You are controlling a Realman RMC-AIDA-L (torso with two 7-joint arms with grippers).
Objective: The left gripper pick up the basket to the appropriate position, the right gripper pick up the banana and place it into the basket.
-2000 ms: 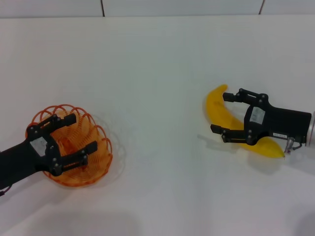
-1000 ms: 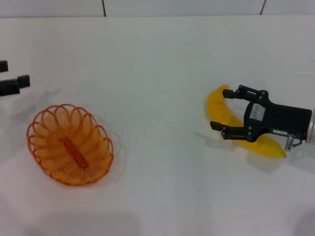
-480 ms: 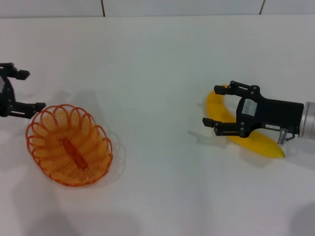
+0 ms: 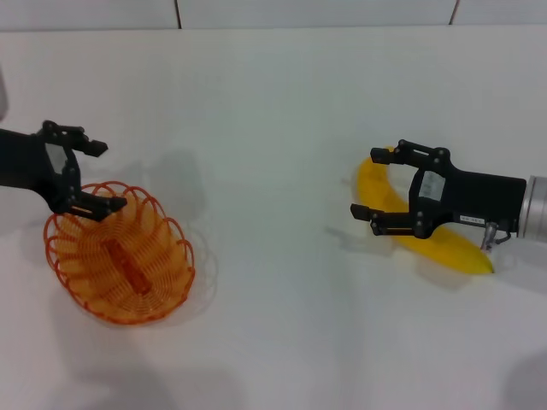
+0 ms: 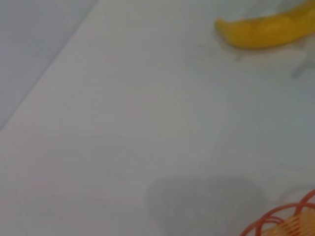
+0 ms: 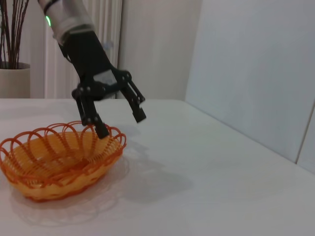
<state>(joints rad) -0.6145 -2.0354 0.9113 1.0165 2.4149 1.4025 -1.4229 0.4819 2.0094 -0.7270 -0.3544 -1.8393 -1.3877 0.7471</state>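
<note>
Left gripper [image 4: 90, 175]: jaws spread, over far rim of basket [image 4: 162, 282], one finger dipping at the rim wire, nothing held; near bench's left edge. Advice: straddle a rim loop w/ both fingers, then close.
Right gripper [image 4: 389, 184]: jaws apart, hovering above banana [image 4: 461, 252], not clamped; toward bench's right edge. Advice: center on mid-body.

A broad, smooth white tabletop [image 4: 273, 94] is filling the head view, meeting pale wall panels [image 4: 316, 12] along its far edge. In the right wrist view, a beige pot of thin dark twigs [image 6: 14, 69] is standing beside white slatted panelling [image 6: 106, 39] — a plain grey-white wall [image 6: 256, 69] is rising alongside.
</note>
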